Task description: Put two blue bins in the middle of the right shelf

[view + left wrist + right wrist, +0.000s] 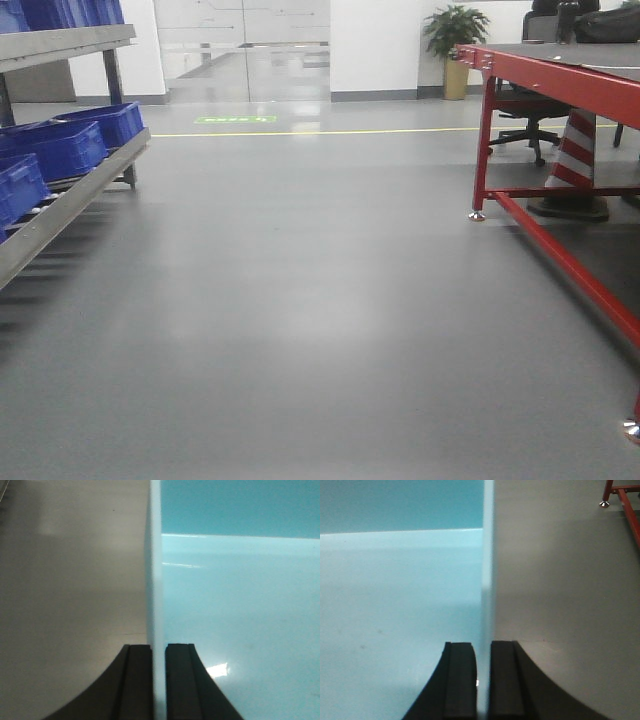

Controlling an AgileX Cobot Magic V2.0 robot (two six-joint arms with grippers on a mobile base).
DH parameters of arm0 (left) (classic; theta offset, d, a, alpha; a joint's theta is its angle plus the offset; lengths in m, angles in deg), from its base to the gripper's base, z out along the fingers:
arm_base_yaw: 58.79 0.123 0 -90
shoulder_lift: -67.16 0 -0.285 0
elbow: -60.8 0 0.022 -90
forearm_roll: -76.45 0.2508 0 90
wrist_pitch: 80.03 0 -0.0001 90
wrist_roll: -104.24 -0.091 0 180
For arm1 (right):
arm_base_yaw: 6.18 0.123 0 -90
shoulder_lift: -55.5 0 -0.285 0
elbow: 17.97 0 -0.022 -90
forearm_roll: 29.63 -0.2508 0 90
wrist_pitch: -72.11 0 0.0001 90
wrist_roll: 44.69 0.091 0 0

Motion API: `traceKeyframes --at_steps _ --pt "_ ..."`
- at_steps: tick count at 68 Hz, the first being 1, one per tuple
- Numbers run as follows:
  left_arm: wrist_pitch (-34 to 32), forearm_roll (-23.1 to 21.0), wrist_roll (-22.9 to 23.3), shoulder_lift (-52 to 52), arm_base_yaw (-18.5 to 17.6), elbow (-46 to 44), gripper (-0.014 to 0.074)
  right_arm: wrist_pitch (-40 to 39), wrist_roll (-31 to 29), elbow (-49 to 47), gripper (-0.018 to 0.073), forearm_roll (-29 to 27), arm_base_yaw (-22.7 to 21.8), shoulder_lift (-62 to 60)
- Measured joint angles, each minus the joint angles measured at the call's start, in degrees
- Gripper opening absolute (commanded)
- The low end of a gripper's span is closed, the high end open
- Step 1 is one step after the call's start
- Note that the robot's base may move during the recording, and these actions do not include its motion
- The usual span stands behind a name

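Left gripper (159, 649): jaws nearly closed, pinching the left wall of the pale cyan bin (240, 620). One black finger (135, 685) is outside the wall and the other is inside, both pads pressed on the plastic.

Right gripper (483, 646): same narrow gap, clamped on the bin's right wall (488, 555), one finger (460, 680) inside and one outside.

Bin: smooth, glossy inner floor (395, 605), far wall a darker teal. It is held off the grey floor (560, 580) between the two grippers. Only one tub interior shows; cannot tell whether a second is nested beneath it.

Landmark: red table (560, 80).
- In the right wrist view its foot (605, 503) and lower rail are beyond the bin's right wall, well apart from it.
- Under the table: a red-and-white striped cone (575, 150). A black office chair (525, 125) is behind it.
- Past the table's far end: a potted plant (455, 35) against the white wall.
- Across the open floor from the table: a grey shelf (70, 195) carrying dark blue bins (60, 150).
- A yellow floor line (350, 131) runs from the table's far leg toward the shelf, with a green floor mark (235, 119) just beyond it.
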Motion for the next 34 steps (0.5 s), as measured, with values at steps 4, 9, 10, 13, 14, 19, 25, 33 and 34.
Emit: traceKeyframes --at_steps 4,9,10,13,14,19,25,33,34 --pt "0.00 0.00 0.00 0.00 0.00 0.00 -0.0111 0.00 0.00 0.00 -0.0166 0.00 0.00 0.00" --pt "0.00 0.00 0.00 0.00 0.00 0.00 -0.0111 0.00 0.00 0.00 -0.0166 0.00 0.00 0.00" --pt "0.00 0.00 0.00 0.00 0.00 0.00 -0.0111 0.00 0.00 0.00 -0.0166 0.00 0.00 0.00" --pt "0.00 0.00 0.00 0.00 0.00 0.00 -0.0111 0.00 0.00 0.00 -0.0166 0.00 0.00 0.00" --pt "0.00 0.00 0.00 0.00 0.00 0.00 -0.0111 0.00 0.00 0.00 -0.0166 0.00 0.00 0.00" --pt "0.00 0.00 0.00 0.00 0.00 0.00 -0.0111 0.00 0.00 0.00 -0.0166 0.00 0.00 0.00" --pt "0.00 0.00 0.00 0.00 0.00 0.00 -0.0111 0.00 0.00 0.00 -0.0166 0.00 0.00 0.00" --pt "0.00 0.00 0.00 0.00 0.00 0.00 -0.0111 0.00 0.00 0.00 -0.0166 0.00 0.00 0.00" --pt "0.00 0.00 0.00 0.00 0.00 0.00 -0.0111 0.00 0.00 0.00 -0.0166 0.00 0.00 0.00"
